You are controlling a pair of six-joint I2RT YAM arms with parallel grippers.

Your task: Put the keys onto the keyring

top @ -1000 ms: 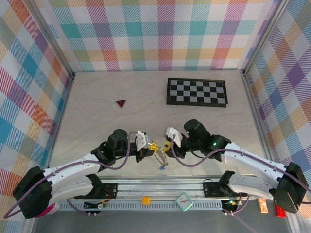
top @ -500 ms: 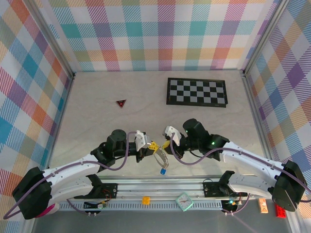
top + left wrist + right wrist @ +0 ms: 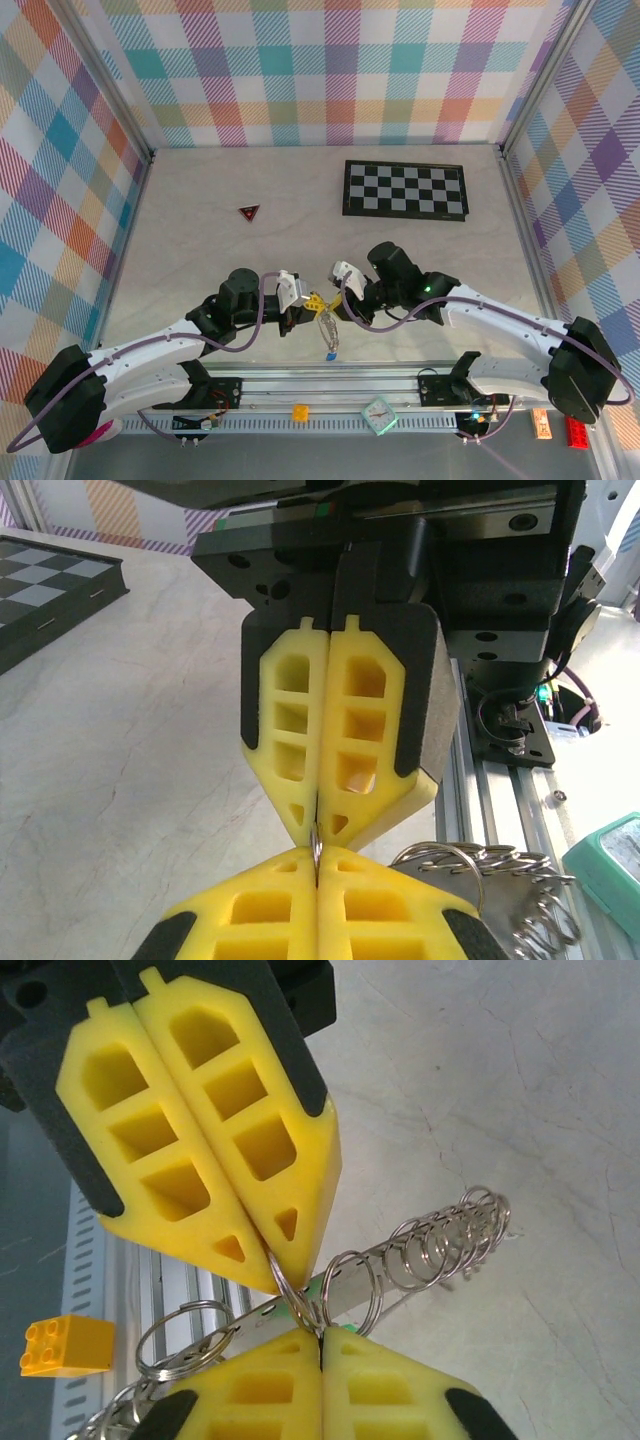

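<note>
Keyring [image 3: 325, 322] is hanging just above the table [image 3: 200, 250] near its front edge, pinched between the left gripper [image 3: 311, 301] and the right gripper [image 3: 338, 299], whose tips are meeting nose to nose. Both pairs of yellow foam fingers are pressing flat together, each clamping the same thin wire loop of the keyring. A blue key [image 3: 330, 353] is dangling below the band, over the front rail.

Farther back, a dark red triangle [image 3: 249, 212] and a checkerboard [image 3: 405, 189] are lying well apart from the grippers, with nothing standing between them and the ring. A yellow brick [image 3: 300, 411] and a teal square object [image 3: 379, 413] are sitting on the rail.

From the left wrist, the wire is showing as a hairline at the fingertip seam, with a cluster of rings [image 3: 470, 865] bunching to the right. From the right wrist, the grey band is running diagonally with a short chain [image 3: 450, 1240] of small rings trailing off it, and a sliver of green [image 3: 318, 1288] is peeking beneath the band, too hidden to identify.
</note>
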